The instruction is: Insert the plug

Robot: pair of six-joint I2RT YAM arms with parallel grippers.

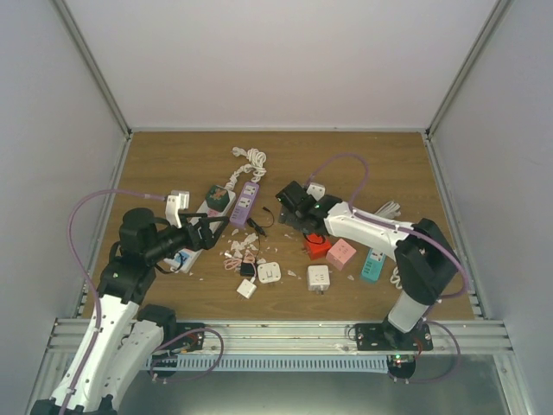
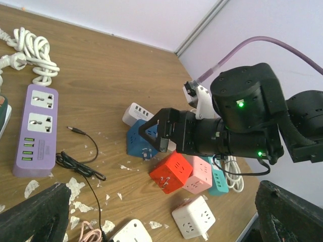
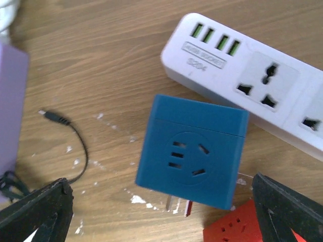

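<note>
A blue cube socket lies on the wooden table with its socket holes facing the camera. It sits beside a white power strip. My right gripper hangs open just above it, one finger on each side and neither touching. In the left wrist view the right gripper covers part of the blue cube. In the top view the right gripper hides the cube. My left gripper is open and empty, at the table's left.
A purple power strip, a black cable and a coiled white cord lie to the left. A red cube, a pink cube, a teal strip and a white cube crowd the right. Paper scraps litter the wood.
</note>
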